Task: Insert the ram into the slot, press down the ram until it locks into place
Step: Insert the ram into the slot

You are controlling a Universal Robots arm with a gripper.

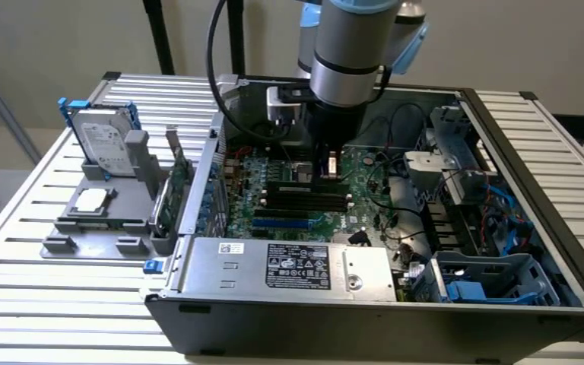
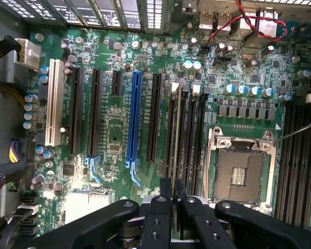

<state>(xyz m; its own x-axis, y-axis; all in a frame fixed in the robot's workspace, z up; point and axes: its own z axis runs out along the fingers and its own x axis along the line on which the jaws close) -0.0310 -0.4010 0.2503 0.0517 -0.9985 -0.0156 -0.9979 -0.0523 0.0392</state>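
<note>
While the gripper [image 1: 328,169] stands low inside the open case [image 1: 373,327], the ram [image 1: 307,188] sits on edge along the slot [image 1: 303,196]. This is one of a row of parallel black sockets, on the far side of the blue slot [image 1: 287,223]. Which socket of the row it is, I cannot tell.

Jaws: drawn close, with a thin slit between them that lines up with the ram's top edge. I judge them clamped on the ram, toward one end rather than mid-length.

Risks:
1. With an off-centre grip, a downward push may seat one end first and leave the stick tilted, so one clip fails to catch.
2. If the ram's foot is not square in the groove, the force goes into the board [image 2: 111,124] and the contacts.
3. The neighbour sockets [image 2: 198,135] lie just beside, so a slight sideways offset puts the ram on a socket wall.

Clip state: cannot tell.

Views:
- The exterior view gives the ram's flat face with its pale label, how high it stands over the sockets, and the arm's upright approach. The jaw gap is unreadable there.
- The wrist view gives the gripper [image 2: 173,188] from above and the ram [image 2: 177,129] as a thin pale line in the slot [image 2: 170,148]. The CPU socket [image 2: 241,168] lies beyond. It shows alignment along the groove but not seating depth.
</note>
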